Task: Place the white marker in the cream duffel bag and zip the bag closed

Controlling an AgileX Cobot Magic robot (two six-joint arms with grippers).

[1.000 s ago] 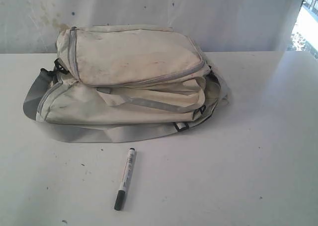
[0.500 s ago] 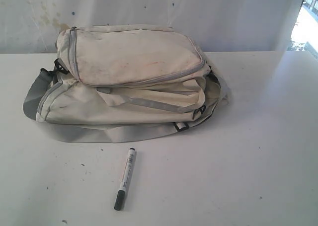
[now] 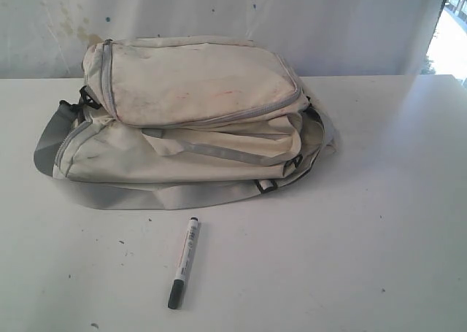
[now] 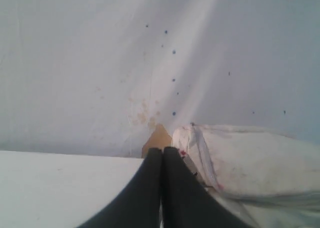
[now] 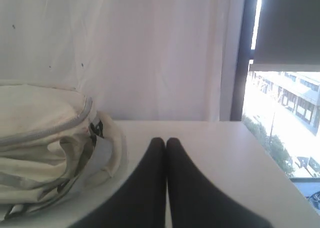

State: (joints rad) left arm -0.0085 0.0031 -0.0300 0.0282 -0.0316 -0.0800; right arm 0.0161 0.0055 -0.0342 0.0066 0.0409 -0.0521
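Left claw [image 4: 161, 150]: fingers pressed together, empty, held level and well above worktop [image 4: 60, 188]. End of cream duffel bag [image 4: 250, 158] lies well beyond its tips.
Right claw [image 5: 166, 140]: fingers together, empty, well above worktop, bag's other end well beyond and left of its tips.
White marker [image 3: 184, 262]: flat on worktop, camera side of bag, just clear of grey strap [image 3: 168, 195], dark cap pointing away from bag.
Marker's place relative to either claw: cannot tell.
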